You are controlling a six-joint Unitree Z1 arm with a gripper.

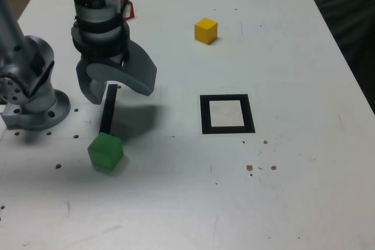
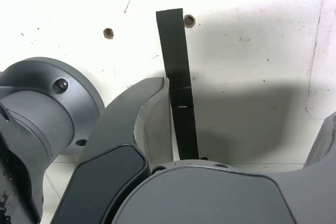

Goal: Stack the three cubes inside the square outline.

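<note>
Green cube [image 1: 106, 151] is sitting on the white table [image 1: 293, 191], left of centre in the exterior view, just past the end of a thin black strip [image 1: 108, 109]. Yellow cube [image 1: 205, 30] is waiting far back on the table, well apart from the green one. Something red [image 1: 128, 9] is peeking out behind the arm, but most of it is hidden, so I cannot tell if it is the red cube. Nothing is sitting yet in the square outline [image 1: 227, 128], and its white middle is showing bare.

The gripper [image 1: 117, 89] is hanging over the black strip with its two grey fingers [image 1: 137, 74] spread wide apart, and it is holding nothing. The wrist view is showing only the strip [image 2: 178, 87] and bare table between the fingers.

I think the stacking is only just beginning, and the arm is getting ready to pick the first cube. The green one is closest. Next the gripper needs to go toward it, come down around it, and squeeze it gently.

I am seeing no words, labels or brand names anywhere.
</note>
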